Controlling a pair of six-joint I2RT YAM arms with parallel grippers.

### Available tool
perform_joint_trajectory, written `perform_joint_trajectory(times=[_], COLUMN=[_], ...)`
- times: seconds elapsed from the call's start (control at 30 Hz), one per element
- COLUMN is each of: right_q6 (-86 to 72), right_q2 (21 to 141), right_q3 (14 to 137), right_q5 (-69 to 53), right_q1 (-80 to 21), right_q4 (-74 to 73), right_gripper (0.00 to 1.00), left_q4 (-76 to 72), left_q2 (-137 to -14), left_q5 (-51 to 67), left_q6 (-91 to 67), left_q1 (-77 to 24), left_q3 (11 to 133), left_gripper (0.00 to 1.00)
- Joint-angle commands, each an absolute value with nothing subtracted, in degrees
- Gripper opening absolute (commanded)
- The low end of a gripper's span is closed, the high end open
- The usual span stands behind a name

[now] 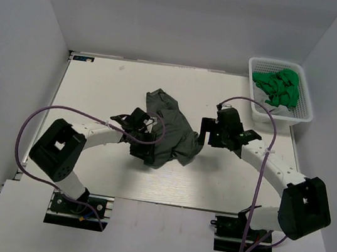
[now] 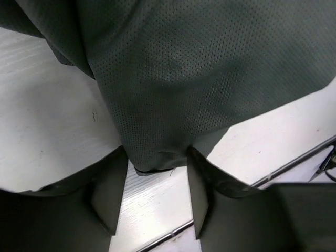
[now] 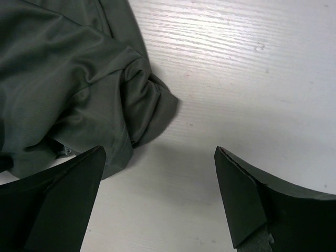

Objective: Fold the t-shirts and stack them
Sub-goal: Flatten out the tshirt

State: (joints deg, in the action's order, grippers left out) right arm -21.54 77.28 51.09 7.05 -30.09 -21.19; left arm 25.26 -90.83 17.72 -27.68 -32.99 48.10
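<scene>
The left claw stands partway closed around a bunched hem of the grey t-shirt. Cloth fills the gap and touches both fingers, but I cannot tell whether the pinch has bitten. The right claw is spread wide over bare table and holds nothing. The shirt's rumpled edge lies just beside its left finger.

The table runs under both claws. The grey t-shirt lies crumpled on it between the two claws, its near edge at the left claw and its far side just short of the right one. The basket sits well beyond the right claw, on its outer side. The green t-shirts are heaped inside it.

The shirt looks light, limp and finely perforated. It will probably sag and drag rather than keep its shape, and one thin layer may slip from smooth fingers. A doubled hem or shoulder seam seems the surest hold. Each claw would best take an opposite edge so the cloth can be pulled flat before folding.
</scene>
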Motion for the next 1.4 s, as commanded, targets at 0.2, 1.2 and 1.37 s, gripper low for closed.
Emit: perform_joint_trajectory(times=[0.2,1.2,1.37], right_q6=[-17.9,-16.1,-13.6], right_q2=[85.5,71.8,67.1], right_q3=[52.2,63.5,72.8], right_q5=[0.9,19.0,23.1], right_q1=[-31.6,-32.4,-32.5], right_q4=[-14.4,-19.3,-22.0], right_gripper=[0.90,0.00,0.00], left_q4=[24.5,36.3,36.3], left_q2=[-92.4,-71.8,-70.8], left_q5=[13.9,-9.7,-11.8], left_q6=[-26.3,-28.8,-25.2], left_q1=[-34.8,-33.7,-33.7], left_q3=[50.4,73.5,86.3], left_gripper=[0.00,0.00,0.00])
